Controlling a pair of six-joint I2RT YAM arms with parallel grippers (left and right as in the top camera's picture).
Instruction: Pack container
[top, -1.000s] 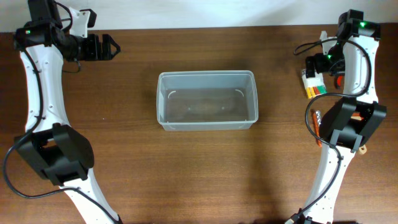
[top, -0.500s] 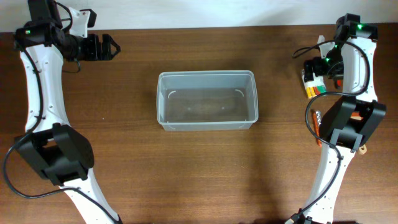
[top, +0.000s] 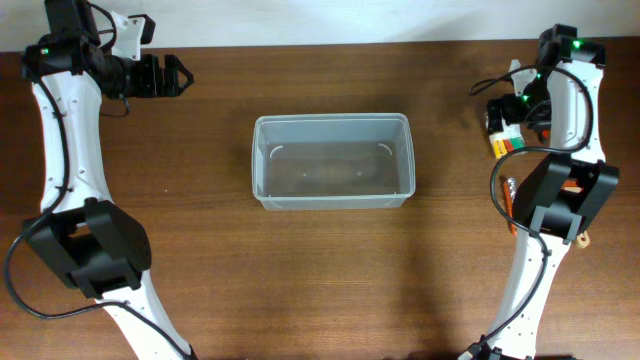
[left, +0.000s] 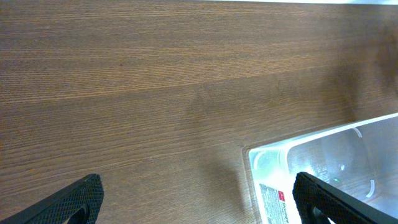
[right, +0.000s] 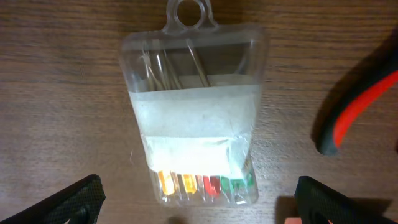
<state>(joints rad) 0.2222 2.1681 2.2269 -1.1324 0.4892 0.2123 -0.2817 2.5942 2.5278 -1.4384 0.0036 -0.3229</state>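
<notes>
Right gripper (right: 199, 208), jaws spread and empty, hovers over the packet (right: 196, 130) by the table's (top: 330, 280) right edge. The first pickup probably needs a descent, then a pinch.

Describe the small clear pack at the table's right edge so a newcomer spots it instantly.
Start at the wooden table, then go right of the clear container to the far edge beside the right arm. The small clear pack lies flat there: hang loop at one end, white band across the middle, coloured pieces at the other, unlike the black-and-red handle beside it.
</notes>
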